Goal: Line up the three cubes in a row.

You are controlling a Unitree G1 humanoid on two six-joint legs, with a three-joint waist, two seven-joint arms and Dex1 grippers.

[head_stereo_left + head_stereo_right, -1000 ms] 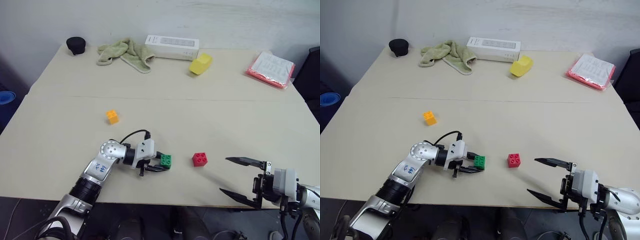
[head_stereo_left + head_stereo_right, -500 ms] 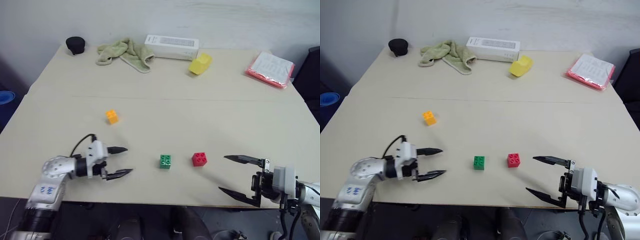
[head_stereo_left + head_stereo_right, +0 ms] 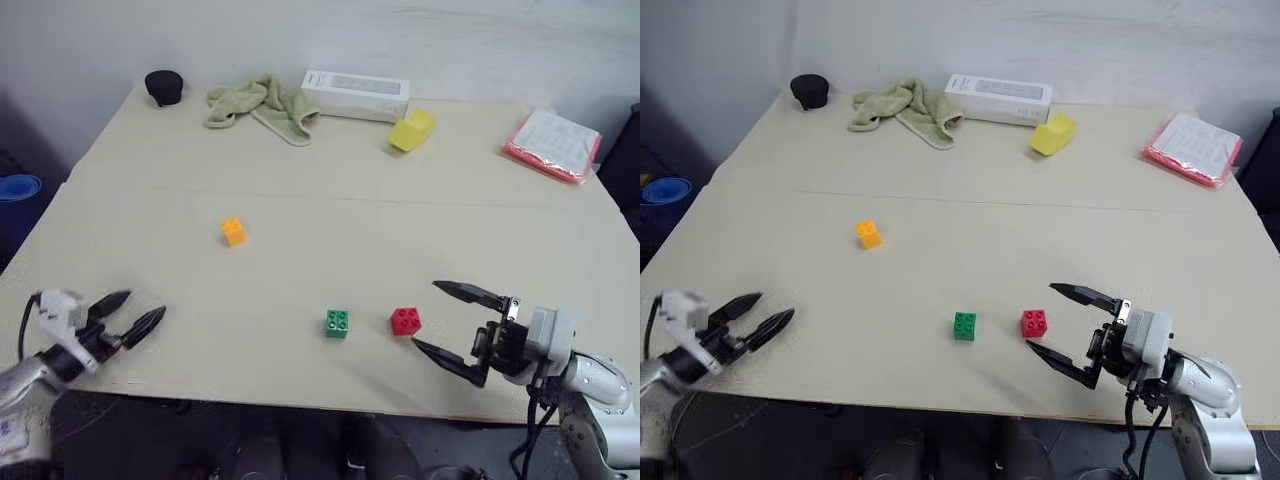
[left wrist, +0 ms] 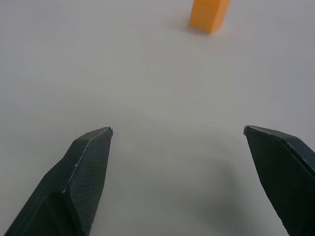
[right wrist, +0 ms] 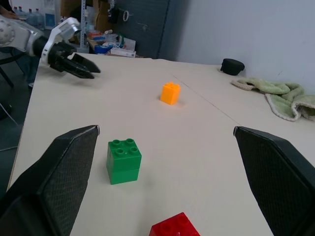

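**Left claw withdrawn from the green cube; three cubes on the tabletop**

Since the earlier frame, the left claw (image 3: pixel 130 313) has let go of the green cube (image 3: pixel 337 323) and swung far out toward the robot's left, to the near left corner of the tabletop (image 3: pixel 330 190); its two black fingers now stand spread apart with nothing between them. Over the same interval the right claw (image 3: pixel 442 318) has edged a little closer to the red cube (image 3: pixel 405 320). Its fingers are likewise wide apart and empty, the lower fingertip lying just beside the red cube; contact cannot be judged.

Green cube and red cube sit side by side near the front edge, close together but apart, studs upward. The orange cube (image 3: pixel 234 231) rests alone, well apart from that pair, farther back and to the left, so the three do not yet form one row. From the left wrist view the orange cube (image 4: pixel 209 14) appears beyond the parted fingers (image 4: pixel 83 172). From the right wrist view the green cube (image 5: pixel 123 160) and an edge of the red cube (image 5: pixel 174 226) lie between the parted fingers (image 5: pixel 59 167), with the orange cube (image 5: pixel 170 93) beyond.

Along the far edge lie a black round object (image 3: pixel 164 86), a green cloth (image 3: pixel 262 104), a white box (image 3: pixel 356 95), a yellow block (image 3: pixel 412 130) and, at the far right, a red-edged packet (image 3: pixel 553 144).
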